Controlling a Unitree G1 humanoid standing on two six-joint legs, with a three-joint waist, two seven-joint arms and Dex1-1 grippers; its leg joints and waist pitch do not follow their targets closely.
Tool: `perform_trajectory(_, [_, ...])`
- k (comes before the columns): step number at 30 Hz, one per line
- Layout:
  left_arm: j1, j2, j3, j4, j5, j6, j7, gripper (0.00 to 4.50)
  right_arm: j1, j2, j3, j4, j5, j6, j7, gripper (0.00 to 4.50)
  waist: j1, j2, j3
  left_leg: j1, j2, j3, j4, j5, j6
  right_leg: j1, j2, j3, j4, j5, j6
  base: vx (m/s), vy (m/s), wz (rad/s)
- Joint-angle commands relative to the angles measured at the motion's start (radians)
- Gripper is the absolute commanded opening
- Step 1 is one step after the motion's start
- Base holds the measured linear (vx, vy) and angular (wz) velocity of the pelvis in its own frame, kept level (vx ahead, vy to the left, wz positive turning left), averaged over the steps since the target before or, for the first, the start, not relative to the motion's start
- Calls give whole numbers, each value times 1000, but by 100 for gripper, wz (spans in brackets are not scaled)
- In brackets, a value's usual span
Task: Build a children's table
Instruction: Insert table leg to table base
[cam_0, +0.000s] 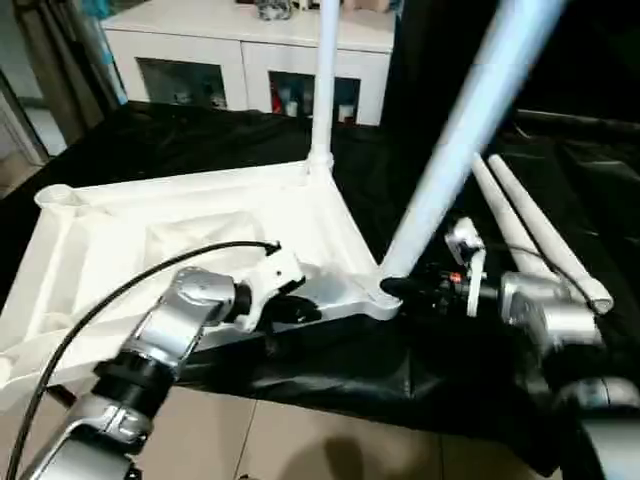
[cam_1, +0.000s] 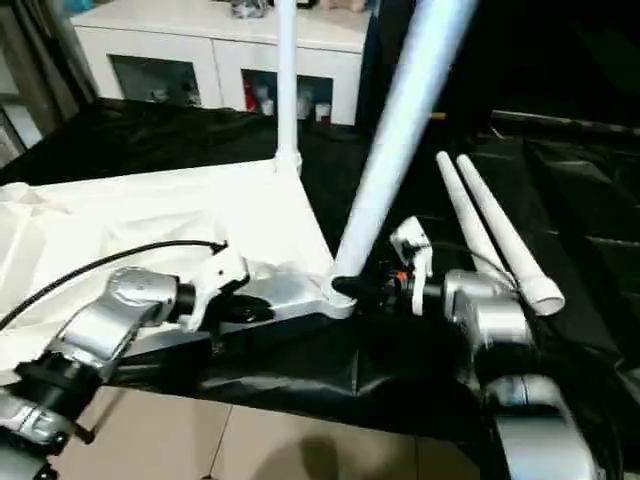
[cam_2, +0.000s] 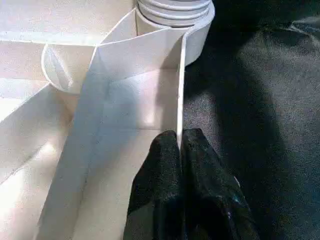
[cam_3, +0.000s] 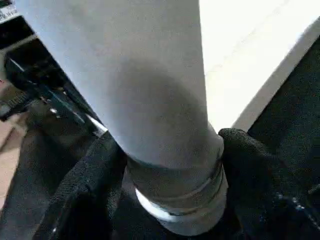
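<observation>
Right wrist view: gripper (cam_3: 172, 200) around leg (cam_3: 135, 85).

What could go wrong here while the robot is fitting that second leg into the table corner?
The leg in the right gripper leans well off upright, unlike the fitted leg, so it may jam crooked in the corner socket. The left gripper pinches only the thin rim of the tabletop, so the top could slip or twist. Two spare legs lie close beside the right arm and could get knocked.
</observation>
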Motion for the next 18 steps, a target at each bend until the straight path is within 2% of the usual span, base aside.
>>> perform_trajectory(1, [-44,3,40,3,9,-14,56,0,56,1,44,-1,-44,21,-16,258,-2,3,-44,5,25,-3,-77,-177,24,46,-76,48,-98,-172,-193,0,0,0])
perform_trajectory(3, [-45,3,39,6,8,-16,53,0,65,2,48,-16,-43,24,-19,258,-4,2,-44,2,25,-5,-79,-172,23,48,-76,48,-98,-186,-185,0,0,0])
perform_trajectory(4, [-46,7,32,5,7,-17,37,0,76,3,76,-53,-53,35,-19,258,-3,5,-45,2,25,-5,-78,-162,25,47,-75,48,-98,-172,-186,0,0,0])
perform_trajectory(5, [-46,7,32,5,7,-17,37,0,76,3,76,-53,-53,35,-19,258,-3,4,-45,1,25,-6,-78,-154,25,48,-75,48,-97,-162,-185,0,0,0])
perform_trajectory(7, [-42,12,18,-5,1,-23,4,0,70,4,111,-81,-65,72,-14,258,-4,4,-45,-1,24,-6,-78,-142,28,48,-72,48,-94,-137,-187,0,0,0])
perform_trajectory(11, [-25,22,3,-35,-15,-36,-48,0,44,11,117,-64,-61,95,-14,258,-5,3,-47,-2,24,-6,-78,-125,32,49,-74,47,-91,-112,-198,0,0,0])
perform_trajectory(12, [-7,32,-12,-71,-32,-33,-98,0,12,15,122,-36,-56,117,5,258,-8,2,-46,-5,24,-5,-78,-123,32,50,-74,47,-90,-103,-198,0,0,0])
perform_trajectory(14, [-4,34,-15,-77,-35,-31,-105,0,7,16,123,-31,-54,121,12,258,-12,3,-48,-8,24,-7,-78,-114,32,53,-73,45,-87,-90,-206,0,0,0])
perform_trajectory(18, [10,41,-30,-101,-43,-32,-143,0,-27,-3,170,11,-51,152,126,258,-16,-2,-54,-6,25,-3,-70,-53,56,54,-70,45,-73,49,-246,0,0,0])
